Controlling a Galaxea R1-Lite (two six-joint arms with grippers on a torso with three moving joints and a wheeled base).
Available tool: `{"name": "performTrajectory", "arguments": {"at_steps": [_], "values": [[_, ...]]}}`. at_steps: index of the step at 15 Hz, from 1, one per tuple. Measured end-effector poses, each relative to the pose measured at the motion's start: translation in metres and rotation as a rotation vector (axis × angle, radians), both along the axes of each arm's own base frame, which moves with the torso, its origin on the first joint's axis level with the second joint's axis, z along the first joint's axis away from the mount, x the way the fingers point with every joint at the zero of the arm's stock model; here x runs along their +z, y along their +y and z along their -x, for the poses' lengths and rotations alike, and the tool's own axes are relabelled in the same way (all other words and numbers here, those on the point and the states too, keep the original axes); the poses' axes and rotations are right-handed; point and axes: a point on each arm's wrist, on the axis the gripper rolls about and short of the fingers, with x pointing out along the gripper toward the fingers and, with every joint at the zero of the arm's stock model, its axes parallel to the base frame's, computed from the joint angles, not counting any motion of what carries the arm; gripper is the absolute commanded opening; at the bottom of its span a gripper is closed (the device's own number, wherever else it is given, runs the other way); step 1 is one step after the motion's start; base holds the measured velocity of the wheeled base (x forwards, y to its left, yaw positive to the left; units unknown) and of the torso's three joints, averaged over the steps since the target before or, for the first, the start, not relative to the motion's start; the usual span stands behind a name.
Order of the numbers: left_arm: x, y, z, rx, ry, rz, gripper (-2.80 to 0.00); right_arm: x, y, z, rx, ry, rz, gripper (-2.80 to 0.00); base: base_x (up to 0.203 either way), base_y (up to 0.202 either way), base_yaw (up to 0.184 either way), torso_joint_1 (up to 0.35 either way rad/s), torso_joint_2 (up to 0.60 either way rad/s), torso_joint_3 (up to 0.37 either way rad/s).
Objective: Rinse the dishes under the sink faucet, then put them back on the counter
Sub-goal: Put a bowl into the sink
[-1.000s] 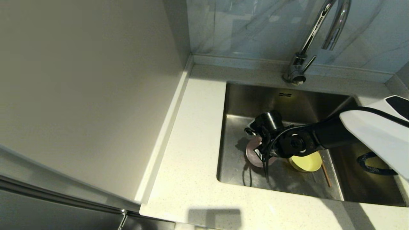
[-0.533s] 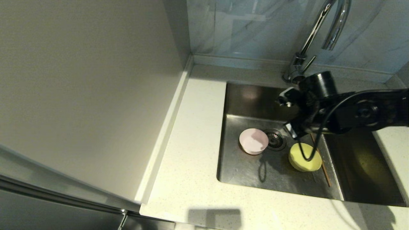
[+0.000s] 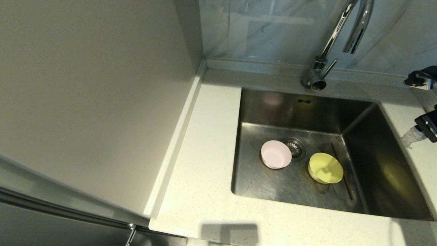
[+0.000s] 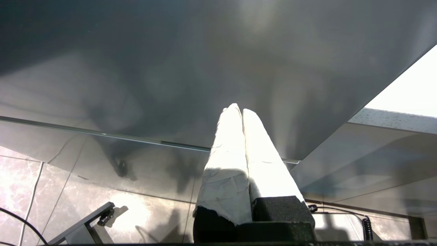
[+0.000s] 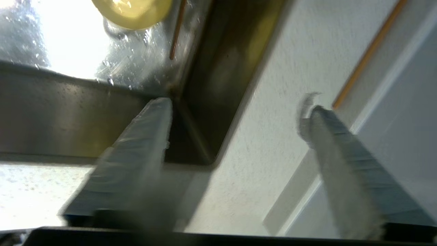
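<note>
The pink bowl (image 3: 276,154) was seen lying in the sink (image 3: 269,106), touching the drain (image 3: 294,149); the yellow-green bowl (image 3: 325,167) and one chopstick (image 3: 342,172) lay just beyond the drain. The right gripper (image 5: 239,106), fingers spread and empty, was held over the counter (image 3: 208,164) beside the sink. The left gripper (image 4: 238,111) was pressed together.

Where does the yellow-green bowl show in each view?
Head view: yellow-green bowl on the sink floor, right of the drain.
Left wrist view: not in it.
Right wrist view: bowl cut off at the top edge.
Shared landmark: the chopstick beside it.
</note>
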Motion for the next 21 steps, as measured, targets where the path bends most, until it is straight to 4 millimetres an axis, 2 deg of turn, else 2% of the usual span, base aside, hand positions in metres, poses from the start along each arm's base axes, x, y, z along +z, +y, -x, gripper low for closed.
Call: {"name": "performTrajectory", "arguments": {"at_steps": [4, 7, 9, 13, 17, 18, 21], "values": [[0.0, 0.0, 0.0, -0.001, 0.0, 0.0, -2.8, 0.006, -0.008, 0.003, -0.083, -0.05, -0.03, -2.8, 0.0, 0.0, 0.0, 0.0, 0.0, 0.0], [0.0, 0.0, 0.0, 0.0, 0.0, 0.0, -2.8, 0.007, -0.026, -0.021, -0.157, -0.089, -0.085, -2.8, 0.0, 0.0, 0.0, 0.0, 0.0, 0.0], [0.0, 0.0, 0.0, 0.0, 0.0, 0.0, -2.8, 0.004, -0.048, -0.041, -0.244, -0.126, -0.162, -2.8, 0.0, 0.0, 0.0, 0.0, 0.0, 0.0], [0.0, 0.0, 0.0, 0.0, 0.0, 0.0, -2.8, -0.022, -0.101, -0.075, -0.369, -0.167, -0.213, -2.8, 0.0, 0.0, 0.0, 0.0, 0.0, 0.0], [0.0, 0.0, 0.0, 0.0, 0.0, 0.0, -2.8, -0.038, -0.136, -0.092, -0.425, -0.235, -0.192, -2.8, 0.0, 0.0, 0.0, 0.0, 0.0, 0.0], [0.0, 0.0, 0.0, 0.0, 0.0, 0.0, -2.8, -0.041, -0.14, -0.094, -0.431, -0.232, -0.189, 0.0, 0.0, 0.0, 0.0, 0.0, 0.0, 0.0], [0.0, 0.0, 0.0, 0.0, 0.0, 0.0, -2.8, -0.047, -0.149, -0.097, -0.442, -0.229, -0.184, 0.0, 0.0, 0.0, 0.0, 0.0, 0.0, 0.0]]}}
